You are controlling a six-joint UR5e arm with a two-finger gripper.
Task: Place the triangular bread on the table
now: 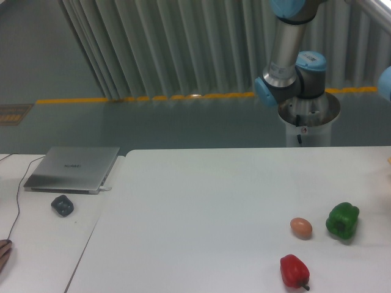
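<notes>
- A sliver of skin-coloured hand shows at the far left edge, resting on the narrow white desk, as far from the robot arm as anything here.
- A thin dark cable curves across that desk up to a closed silver laptop; both sit well to the left of the arm.
- A small dark grey-green lump lies just in front of the laptop, apart from it.
- The large plain white table starts beside the desk and runs to the right edge, in front of the arm's base.
- A glossy red bell pepper lies on the table near its front, below and in front of the arm's elbow.
- A smooth orange-brown egg sits just behind the red pepper, apart from it.
- A shiny green bell pepper stands just to the right of the egg, not touching it.
- The grey robot arm with pale blue joint caps rises behind the table over a round white pedestal; another blue joint is cut by the right edge.
- The gripper is beyond the right edge, so I cannot tell whether it is released, clenched or grasping anything.
- I cannot make out the triangular bread; where it sits cannot be told.
</notes>
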